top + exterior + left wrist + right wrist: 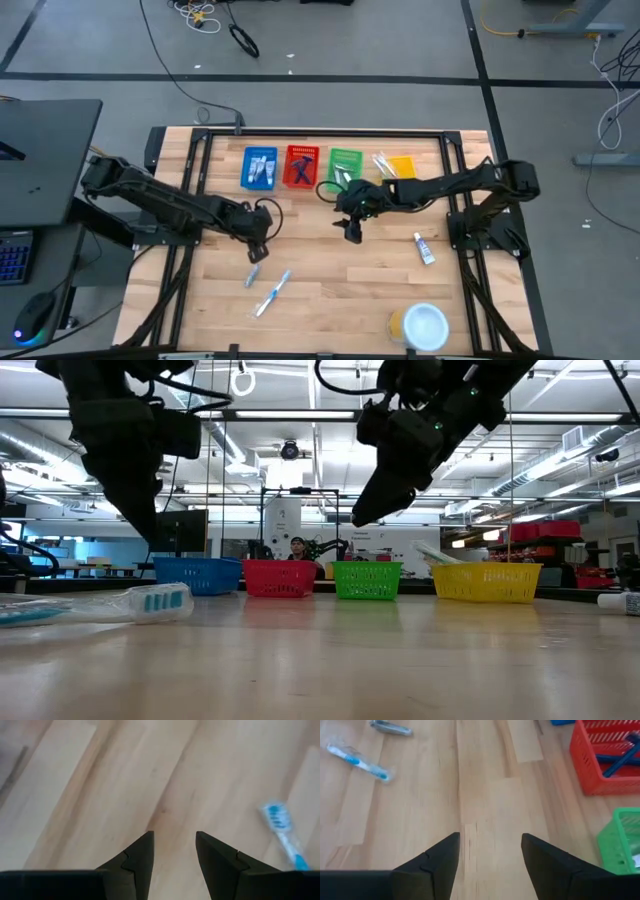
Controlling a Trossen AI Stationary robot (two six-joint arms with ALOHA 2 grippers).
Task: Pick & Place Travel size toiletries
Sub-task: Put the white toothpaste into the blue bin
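Note:
My left gripper hangs open over bare wood in the table's left middle, touching nothing. Just near of it lie a small silvery tube and a white-and-blue toothbrush, both flat on the table. My right gripper is open and empty above the table's centre, near of the green basket. A white-and-blue tube lies to its right. Dark razors lie in the red basket.
Blue, red, green and yellow baskets stand in a row along the far side, each holding items. A round white-and-yellow container sits at the near right. A person shows in the room beyond the baskets.

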